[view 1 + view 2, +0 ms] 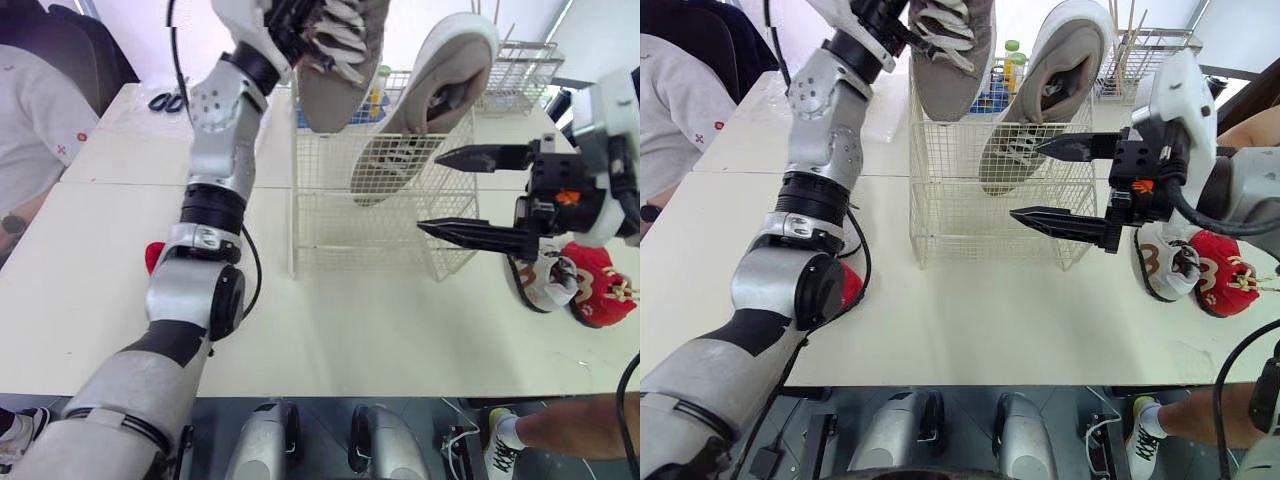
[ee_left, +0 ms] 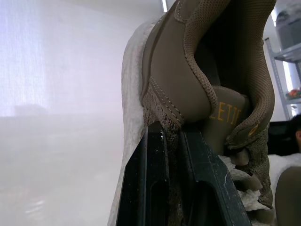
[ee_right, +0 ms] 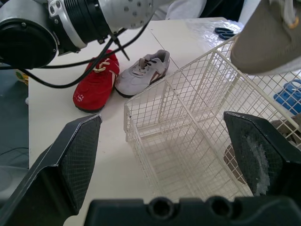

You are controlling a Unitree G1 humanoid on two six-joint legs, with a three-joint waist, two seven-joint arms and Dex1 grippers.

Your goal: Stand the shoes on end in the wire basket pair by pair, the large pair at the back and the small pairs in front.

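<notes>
The right hand hovers by the near right side of the wire basket, fingers spread wide and empty. A careless reach from here could shove the light basket along the counter. Further back, one large grey shoe leans heel-up in the basket's rear. The left hand, arm raised high, pinches the other large shoe by its collar above the basket. Lowered crooked, it may snag the rim or topple its mate.

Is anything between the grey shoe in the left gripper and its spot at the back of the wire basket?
Nothing visible. The taupe-grey large shoe hangs over the free back-left of the white wire basket; the matching grey shoe leans back-right.
</notes>
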